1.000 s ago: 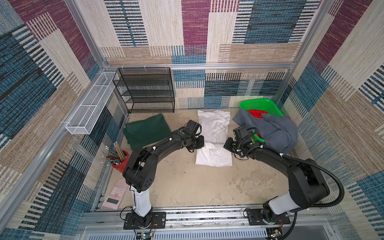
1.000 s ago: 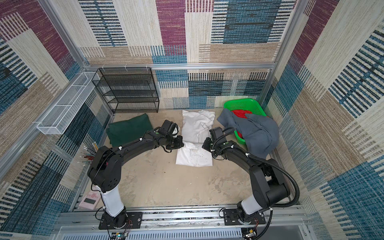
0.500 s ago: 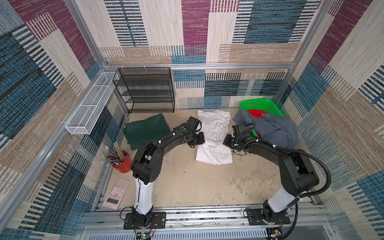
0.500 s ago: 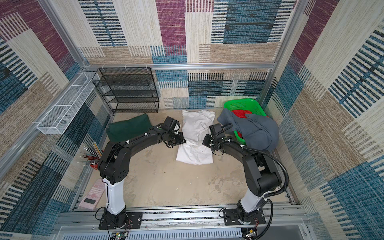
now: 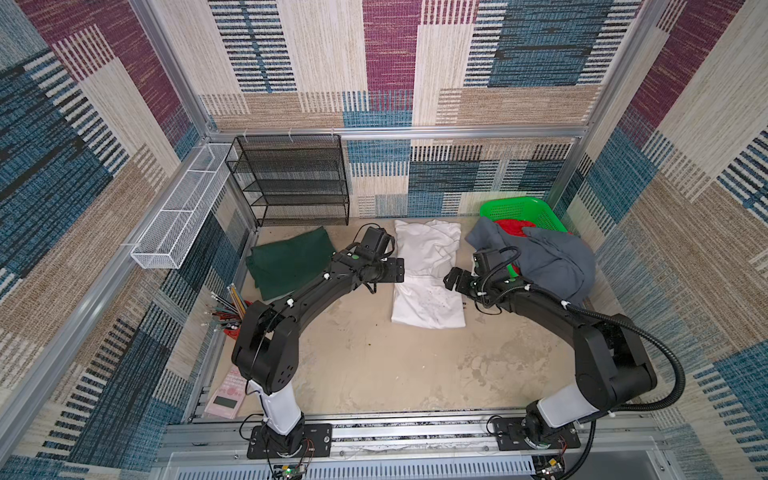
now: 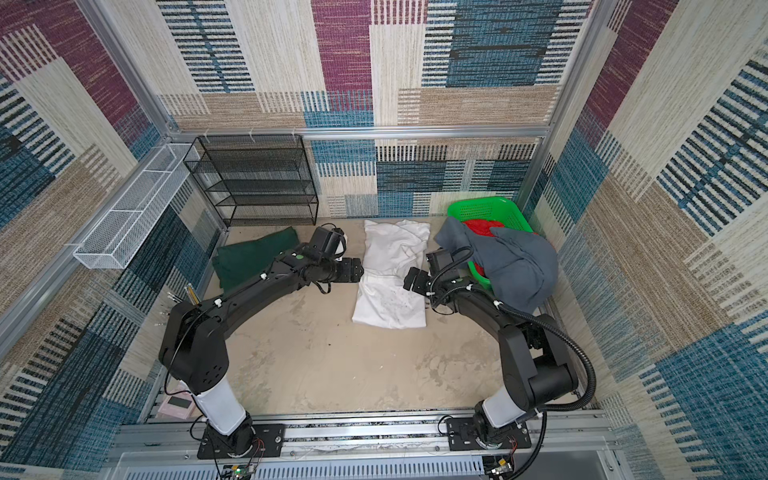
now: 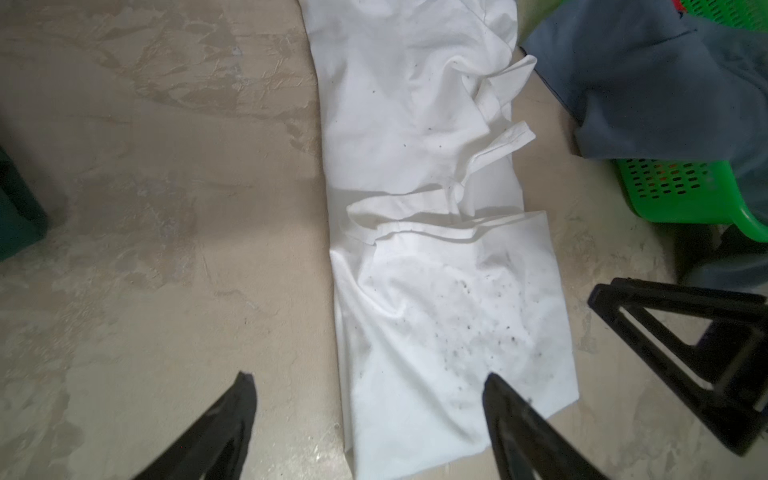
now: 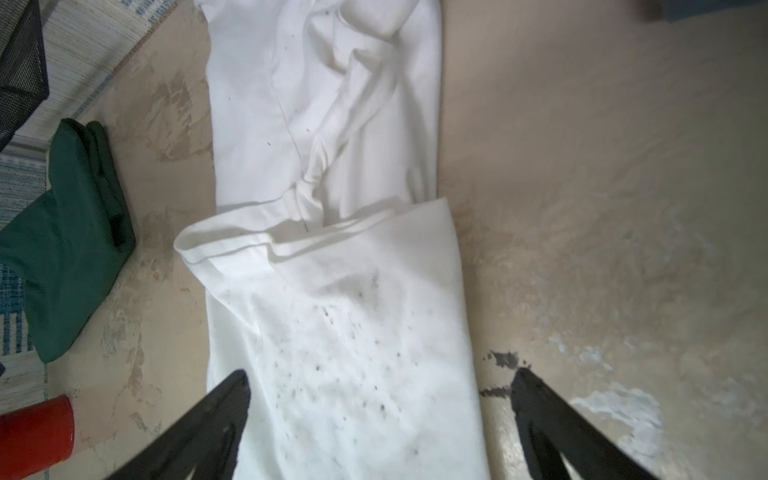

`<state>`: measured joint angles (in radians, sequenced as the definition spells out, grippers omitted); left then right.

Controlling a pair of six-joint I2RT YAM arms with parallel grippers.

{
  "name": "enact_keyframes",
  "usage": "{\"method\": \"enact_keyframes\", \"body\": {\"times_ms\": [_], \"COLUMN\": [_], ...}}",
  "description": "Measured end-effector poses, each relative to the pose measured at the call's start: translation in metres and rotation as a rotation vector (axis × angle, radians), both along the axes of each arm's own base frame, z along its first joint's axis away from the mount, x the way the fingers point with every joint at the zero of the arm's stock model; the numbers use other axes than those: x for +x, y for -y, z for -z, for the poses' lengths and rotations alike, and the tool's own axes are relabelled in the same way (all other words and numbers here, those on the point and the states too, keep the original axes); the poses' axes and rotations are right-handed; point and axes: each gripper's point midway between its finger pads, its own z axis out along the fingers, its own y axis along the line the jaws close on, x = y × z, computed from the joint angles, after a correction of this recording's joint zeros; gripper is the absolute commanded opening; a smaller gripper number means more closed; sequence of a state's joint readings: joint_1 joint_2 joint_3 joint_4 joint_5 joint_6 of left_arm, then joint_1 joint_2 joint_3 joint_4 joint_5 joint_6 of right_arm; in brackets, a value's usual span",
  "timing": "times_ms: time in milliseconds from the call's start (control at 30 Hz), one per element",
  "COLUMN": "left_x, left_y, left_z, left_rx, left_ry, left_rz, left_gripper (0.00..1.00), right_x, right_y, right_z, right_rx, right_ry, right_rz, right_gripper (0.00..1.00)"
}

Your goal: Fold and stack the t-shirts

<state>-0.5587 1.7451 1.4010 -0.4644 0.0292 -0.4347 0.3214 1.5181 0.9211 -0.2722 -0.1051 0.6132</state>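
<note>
two open claws, one shirt between them. far left, the folded dark green cotton t-shirt lies flat by the black mesh shelf rack, looking done. next, the left gripper hangs at the left edge of the white cotton t-shirt, jaws spread, nothing in them. that shirt is a long strip on the beige tabletop, near end doubled up over the middle, hem crooked and a loose flap showing beyond it. the right gripper mirrors it on the other edge, jaws wide and empty too. likely next is another fold: both claws should pinch matching corners, lift level and lay the cloth square. to the right, the slate grey t-shirt slumps over the bright green plastic lattice basket, close behind the right arm, so it's a snag risk; red cloth shows inside.
</note>
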Motion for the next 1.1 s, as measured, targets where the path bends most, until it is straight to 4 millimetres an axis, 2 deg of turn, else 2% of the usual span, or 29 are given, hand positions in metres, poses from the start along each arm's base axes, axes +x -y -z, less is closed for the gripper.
{"method": "enact_keyframes", "body": {"times_ms": [133, 267, 433, 533, 667, 767, 867, 1000, 1100], "left_x": [-0.028, -0.052, -0.077, -0.089, -0.101, -0.105, -0.106, -0.108, -0.109], "left_y": [-0.015, -0.017, -0.015, -0.015, -0.011, -0.008, -0.007, -0.007, -0.007], "left_z": [0.012, 0.026, 0.053, 0.07, 0.087, 0.093, 0.097, 0.104, 0.111], "left_rx": [-0.002, -0.061, -0.137, -0.173, -0.23, -0.275, -0.302, -0.325, -0.327], "left_ry": [-0.028, -0.07, -0.163, -0.215, -0.275, -0.294, -0.307, -0.326, -0.34], "left_rz": [0.001, 0.017, 0.003, -0.002, -0.019, -0.033, -0.056, -0.091, -0.103], "left_gripper": [0.91, 0.91, 0.87, 0.84, 0.81, 0.76, 0.74, 0.67, 0.66], "right_x": [-0.037, -0.068, -0.098, -0.11, -0.104, -0.101, -0.099, -0.096, -0.095], "right_y": [0.008, 0.014, 0.013, 0.012, 0.003, -0.002, -0.005, -0.008, -0.011], "right_z": [0.008, 0.014, 0.04, 0.055, 0.056, 0.057, 0.059, 0.061, 0.062], "right_rx": [0.019, 0.052, 0.112, 0.147, 0.216, 0.254, 0.287, 0.316, 0.335], "right_ry": [-0.031, -0.055, -0.133, -0.177, -0.142, -0.128, -0.123, -0.112, -0.103], "right_rz": [-0.002, 0.003, 0.011, 0.022, 0.02, 0.024, 0.03, 0.037, 0.029], "right_gripper": [0.99, 0.99, 1.0, 0.96, 0.87, 0.79, 0.73, 0.71, 0.7]}}
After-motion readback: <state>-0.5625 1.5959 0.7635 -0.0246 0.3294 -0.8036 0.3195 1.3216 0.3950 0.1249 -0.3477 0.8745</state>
